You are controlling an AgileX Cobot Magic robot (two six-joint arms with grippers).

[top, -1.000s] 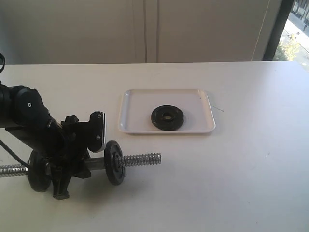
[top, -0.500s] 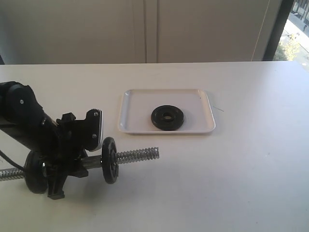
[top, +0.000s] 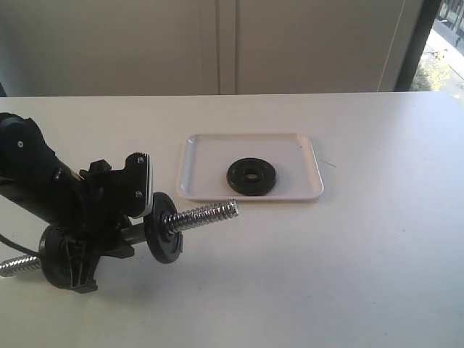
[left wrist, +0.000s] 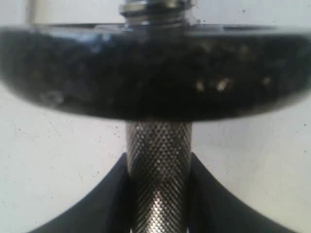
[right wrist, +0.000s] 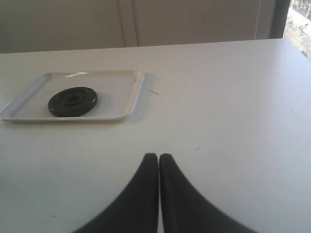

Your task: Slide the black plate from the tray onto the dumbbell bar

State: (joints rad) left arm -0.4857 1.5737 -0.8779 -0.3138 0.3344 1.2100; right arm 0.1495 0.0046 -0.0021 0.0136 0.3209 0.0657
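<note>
The small round black cast-iron plate (top: 251,176) lies flat in the middle of the shallow white plastic tray (top: 301,148), right of and beyond the chrome steel dumbbell bar (top: 206,215). The left gripper (left wrist: 159,204) clamps the bar's knurled middle. The right gripper (right wrist: 159,159) has its jaws pressed together, holding nothing.

White tray (top: 210,148) holds black plate (top: 251,177) lying flat; dumbbell bar (top: 206,214) nearby, threaded end angled toward tray.

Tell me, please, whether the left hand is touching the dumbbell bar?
Touching. In the left wrist view the left hand clamps the dumbbell bar: its black fingers press both sides of the knurled middle, no gap.
</note>
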